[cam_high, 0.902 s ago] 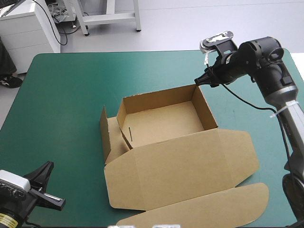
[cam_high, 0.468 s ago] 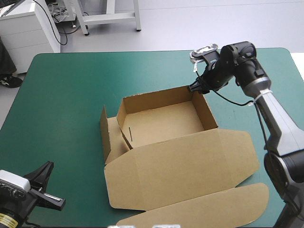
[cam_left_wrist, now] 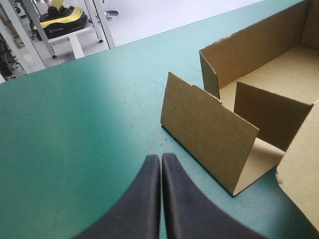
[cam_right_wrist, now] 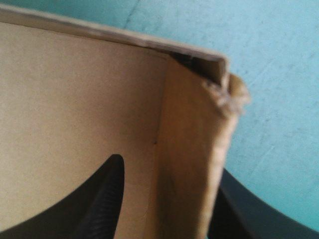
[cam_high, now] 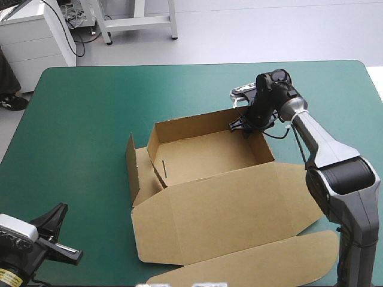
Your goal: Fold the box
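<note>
At the near left corner of the table, with its teal-green cover, is the left gripper. Its two black fingers are pressed together into one point. Nothing is between them. It points toward the left side of the box and is well apart from it.

The brown box sits in the middle of the table, a little to the right. It is an open tray. Its lid lies flat on the cover on the near side. The long rounded flap at the end of the lid reaches the table's near edge.

On the left side of the tray, a small flap stands up by itself, just outside the tray. Between it and the tray, a shorter flap stands at a slant. The tray's back wall and right wall stand up straight.

Farthest away is the right gripper, at the far right corner of the tray. Its fingers are apart. One finger is inside the tray and does not touch the wall. The other finger is outside, just beside the wall. The right wall stands between them. The top of that corner looks bent and a bit torn.
</note>
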